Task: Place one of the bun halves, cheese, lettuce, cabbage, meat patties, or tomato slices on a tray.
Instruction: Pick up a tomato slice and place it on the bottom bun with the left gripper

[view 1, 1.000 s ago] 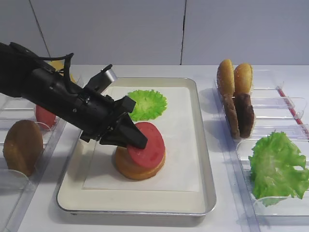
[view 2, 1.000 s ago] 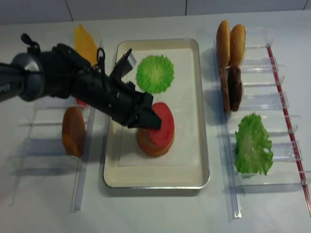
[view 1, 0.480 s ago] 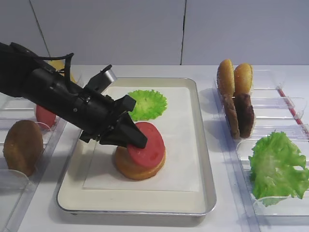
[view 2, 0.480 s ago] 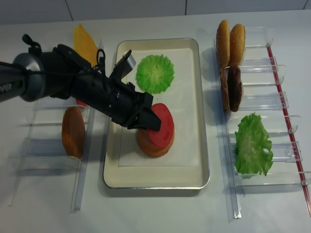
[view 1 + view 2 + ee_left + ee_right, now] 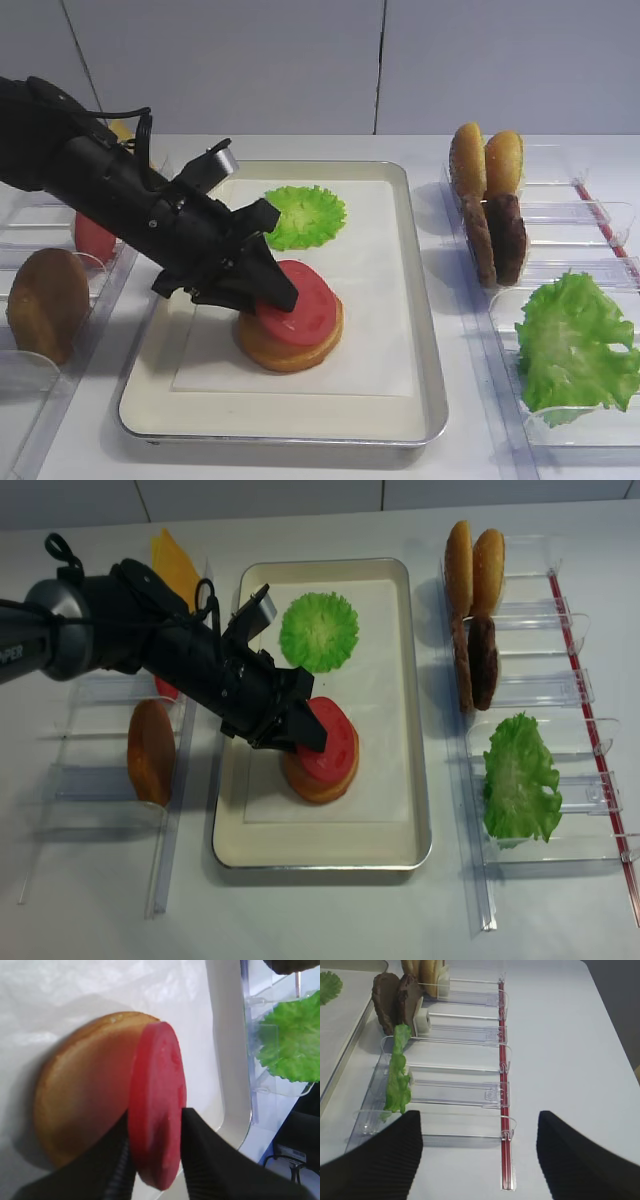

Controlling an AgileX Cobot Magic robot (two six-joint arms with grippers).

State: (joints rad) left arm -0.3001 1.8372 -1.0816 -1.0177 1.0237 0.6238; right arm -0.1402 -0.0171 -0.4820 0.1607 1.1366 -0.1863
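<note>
A tomato slice (image 5: 299,306) lies on top of a bun half (image 5: 291,343) that sits on the white paper liner (image 5: 370,300) of the silver tray (image 5: 425,330), toward the tray's near part, midway between left and right. In the left wrist view the red disc (image 5: 159,1125) leans against the pale brown bun face (image 5: 82,1095), with the two black fingers (image 5: 210,1160) of the left tool (image 5: 268,290) standing on either side of its lower edge; the jaws are narrow and close to the slice, but whether they still press it I cannot tell. The left arm (image 5: 110,190) reaches in low from the left across the tray's rim.

Further back on the liner lies a flat round lettuce leaf (image 5: 303,215), apart from the bun. Left of the tray, clear plastic racks (image 5: 90,780) hold a second tomato slice (image 5: 93,240), upright and partly hidden by the arm, another bun half (image 5: 46,303) standing on edge, and a yellow-orange cheese slice (image 5: 175,570) behind the arm.

Right of the tray, more racks (image 5: 580,215) hold two bun halves (image 5: 485,160) on edge side by side, just in front of them two dark meat patties (image 5: 495,238) also on edge, and nearer the camera a large ruffled lettuce leaf (image 5: 575,345).

The right tool (image 5: 480,1160) hovers over the white tabletop (image 5: 560,1035) beside the near end of the right racks, its two dark fingers set wide apart with nothing between them.
</note>
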